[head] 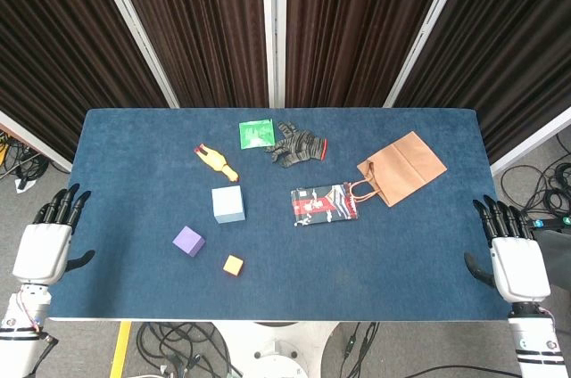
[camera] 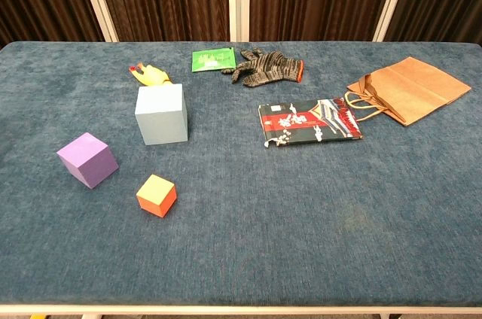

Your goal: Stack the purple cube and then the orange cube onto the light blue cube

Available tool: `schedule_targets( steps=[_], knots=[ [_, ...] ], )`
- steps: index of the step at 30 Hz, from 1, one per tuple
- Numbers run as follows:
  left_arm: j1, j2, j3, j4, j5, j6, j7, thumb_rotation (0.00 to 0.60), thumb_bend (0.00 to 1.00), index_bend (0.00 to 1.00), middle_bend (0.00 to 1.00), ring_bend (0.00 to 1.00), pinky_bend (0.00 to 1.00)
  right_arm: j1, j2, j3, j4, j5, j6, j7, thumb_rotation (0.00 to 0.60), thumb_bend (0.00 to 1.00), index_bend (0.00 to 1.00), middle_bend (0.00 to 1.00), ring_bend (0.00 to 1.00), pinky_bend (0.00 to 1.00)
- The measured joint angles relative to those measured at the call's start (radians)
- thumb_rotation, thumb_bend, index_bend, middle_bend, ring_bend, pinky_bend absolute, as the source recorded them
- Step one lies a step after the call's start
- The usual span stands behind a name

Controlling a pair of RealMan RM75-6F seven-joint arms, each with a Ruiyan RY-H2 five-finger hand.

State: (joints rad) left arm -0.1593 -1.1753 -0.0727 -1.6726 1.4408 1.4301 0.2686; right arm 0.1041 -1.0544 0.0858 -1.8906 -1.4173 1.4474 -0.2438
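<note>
On the blue surface (head: 134, 173), purple cube (head: 188, 241), orange cube (head: 233, 264) & light blue cube (head: 228, 204) sit apart, unstacked. Left hand (head: 45, 244) & right hand (head: 515, 258) rest at the edges, fingers apart, holding nothing.

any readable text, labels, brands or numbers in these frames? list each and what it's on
Nothing can be read with confidence.
Green packet: pale print, too small and blurred to read.
Dark printed pouch: white and red markings, possibly characters, too blurred to read.
Brown paper bag: no print visible.
Light blue cube, purple cube, orange cube: plain faces, no markings.
Grey glove, yellow rubber chicken: no text visible.
</note>
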Motion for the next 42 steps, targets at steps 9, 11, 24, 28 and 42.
schedule_targets(
  steps=[9, 11, 24, 28, 42],
  knots=[
    [0.000, -0.003, 0.012, -0.004, -0.007, -0.014, -0.003, 0.600, 0.12, 0.11, 0.12, 0.05, 0.22, 0.000, 0.004, -0.003, -0.002, -0.003, -0.002, 0.009, 0.600, 0.24, 0.01, 0.02, 0.00, 0.00],
    [-0.002, -0.001, 0.016, -0.012, -0.007, -0.024, -0.006, 0.600, 0.12, 0.11, 0.12, 0.05, 0.22, 0.000, 0.007, 0.000, -0.003, -0.003, 0.000, 0.014, 0.600, 0.24, 0.01, 0.02, 0.00, 0.00],
    [-0.010, -0.081, 0.036, -0.122, -0.087, -0.090, 0.032, 0.600, 0.12, 0.16, 0.18, 0.10, 0.22, -0.002, 0.011, 0.000, 0.003, -0.009, 0.005, 0.034, 0.600, 0.24, 0.01, 0.02, 0.00, 0.00],
    [-0.018, -0.138, 0.026, -0.159, -0.143, -0.096, 0.099, 0.600, 0.12, 0.18, 0.23, 0.12, 0.23, 0.001, 0.009, -0.001, 0.002, -0.005, -0.002, 0.030, 0.600, 0.24, 0.01, 0.02, 0.00, 0.00],
    [-0.067, -0.348, -0.047, -0.235, -0.379, -0.064, 0.313, 0.600, 0.12, 0.19, 0.28, 0.13, 0.23, 0.006, 0.010, -0.008, 0.005, -0.006, -0.018, 0.034, 0.600, 0.24, 0.01, 0.02, 0.00, 0.00]
  ],
)
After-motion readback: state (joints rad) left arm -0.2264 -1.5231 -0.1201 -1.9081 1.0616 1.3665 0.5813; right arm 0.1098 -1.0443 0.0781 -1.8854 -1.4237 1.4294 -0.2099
